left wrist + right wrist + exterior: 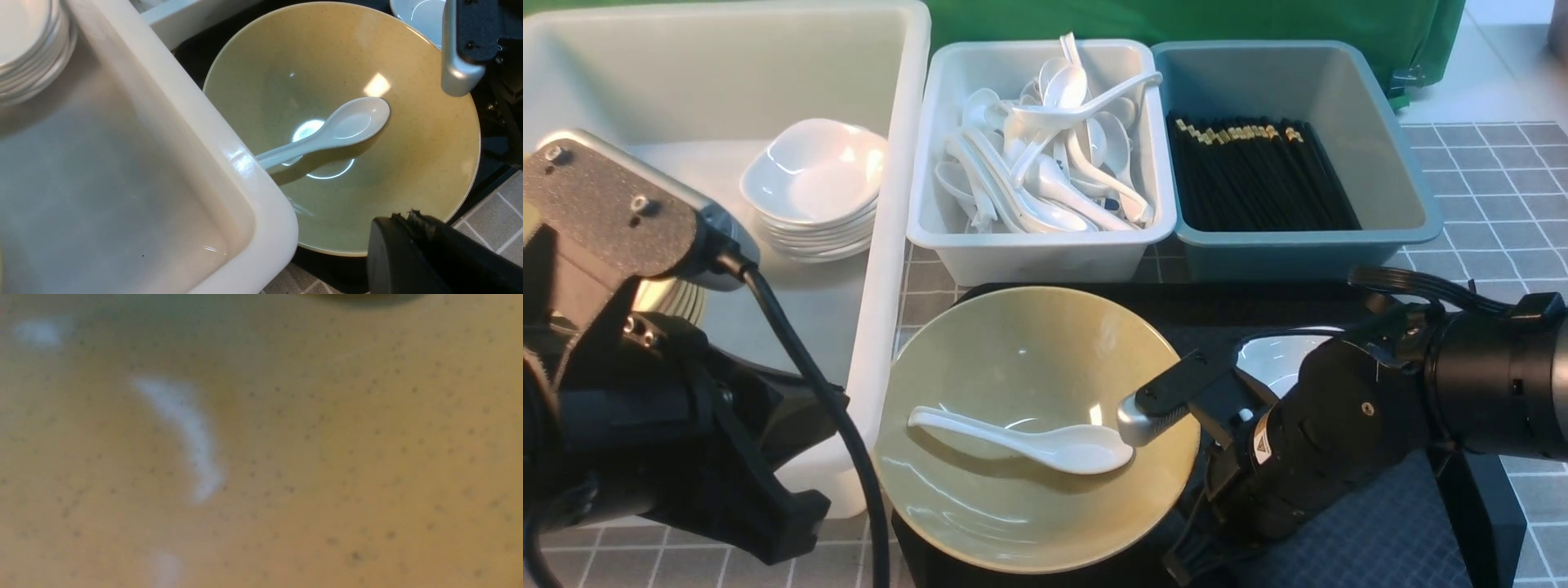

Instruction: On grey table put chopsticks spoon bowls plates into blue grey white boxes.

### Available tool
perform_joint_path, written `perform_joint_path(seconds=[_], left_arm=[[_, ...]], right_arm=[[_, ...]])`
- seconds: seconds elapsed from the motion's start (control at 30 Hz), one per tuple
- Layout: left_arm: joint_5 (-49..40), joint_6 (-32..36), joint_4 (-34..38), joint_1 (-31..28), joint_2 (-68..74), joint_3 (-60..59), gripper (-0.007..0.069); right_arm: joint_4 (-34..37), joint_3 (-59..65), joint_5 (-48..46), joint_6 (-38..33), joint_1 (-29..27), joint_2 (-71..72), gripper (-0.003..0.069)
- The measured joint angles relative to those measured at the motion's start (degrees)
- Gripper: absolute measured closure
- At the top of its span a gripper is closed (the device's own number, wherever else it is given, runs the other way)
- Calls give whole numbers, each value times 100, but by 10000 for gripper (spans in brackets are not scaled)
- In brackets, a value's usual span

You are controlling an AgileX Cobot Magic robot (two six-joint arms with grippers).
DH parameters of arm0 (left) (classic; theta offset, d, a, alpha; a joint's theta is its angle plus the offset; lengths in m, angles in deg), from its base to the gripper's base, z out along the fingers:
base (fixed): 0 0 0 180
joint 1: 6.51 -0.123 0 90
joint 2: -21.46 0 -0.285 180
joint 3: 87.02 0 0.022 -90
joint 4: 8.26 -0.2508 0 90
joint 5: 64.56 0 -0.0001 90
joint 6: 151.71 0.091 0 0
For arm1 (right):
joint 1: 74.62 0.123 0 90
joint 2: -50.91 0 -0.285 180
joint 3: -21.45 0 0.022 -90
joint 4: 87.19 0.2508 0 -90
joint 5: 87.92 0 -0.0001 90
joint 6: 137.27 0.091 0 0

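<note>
White spoon [1029, 437] lies loose inside the yellow-green bowl [1013, 351] at lower centre of the front view, its handle pointing toward the frame's left. Right gripper [1145, 415] sits at the bowl's right rim and left gripper [768, 510] at lower left; the left is shut on nothing, but whether the right is spread or pressed together cannot be told. Spoon judged light, rigid, glazed, slippery and chip-prone: best pinched across the narrow handle, mid-length.

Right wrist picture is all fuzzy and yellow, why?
Right wrist view: the camera sits close to the yellow-green bowl, so it blurs, with a smeared white glare streak. Left wrist view: sharp, with light spots shining in the bowl. Front view: the white spoon casts a soft shadow.
</note>
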Motion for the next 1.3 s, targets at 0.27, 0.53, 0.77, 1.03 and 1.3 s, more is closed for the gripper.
perform_joint_path(seconds=[0.27, 0.53, 0.77, 1.03, 1.3], left_arm=[[-5, 0, 0, 0, 0, 0, 640], [-10, 24, -8, 0, -7, 0, 640], [-5, 41, -173, 0, -7, 0, 640], [167, 41, -220, 0, -7, 0, 640], [782, 21, -176, 0, -7, -5, 640]], right_arm=[[-860, 44, -931, 472, 4, 378, 610], [-948, 61, -1686, 569, 4, 1210, 613], [-1771, 63, -2575, 1119, 4, 1975, 613], [-2370, -136, -2642, 1493, -521, 2244, 613], [-2289, -1697, -1242, 1390, -1871, 1860, 613]])
